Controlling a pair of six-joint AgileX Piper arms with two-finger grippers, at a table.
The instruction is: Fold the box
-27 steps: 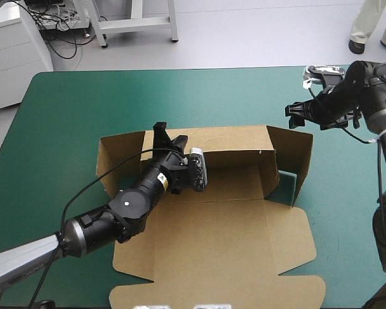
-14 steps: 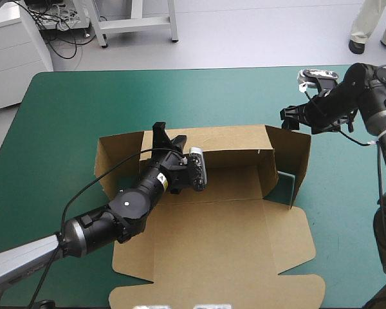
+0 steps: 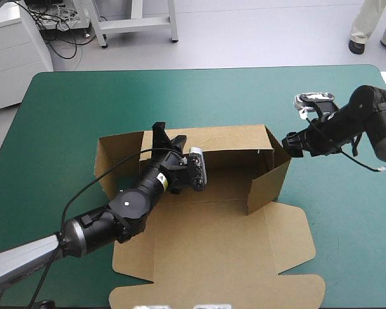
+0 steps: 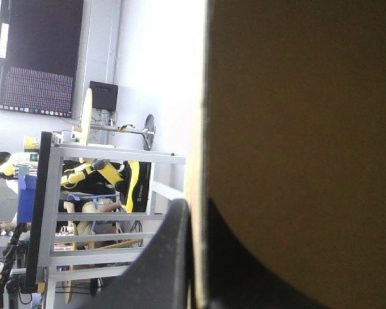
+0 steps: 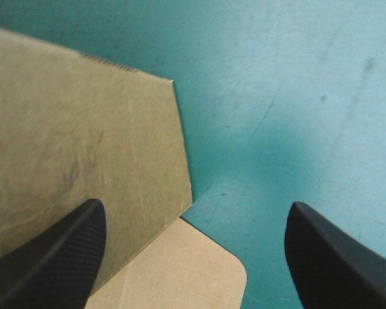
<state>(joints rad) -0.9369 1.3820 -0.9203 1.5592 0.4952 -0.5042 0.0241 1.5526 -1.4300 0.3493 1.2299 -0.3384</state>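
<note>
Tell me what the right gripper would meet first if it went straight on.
Probably the box: its raised right flap stands just ahead of one finger of the open right gripper. The middle line may pass the flap's edge and reach the table; depth is unclear.

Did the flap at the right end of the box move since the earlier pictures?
Yes. The flap swung inward toward the middle of the box, away from the right edge of the table; the right gripper stands just outside it.
</note>
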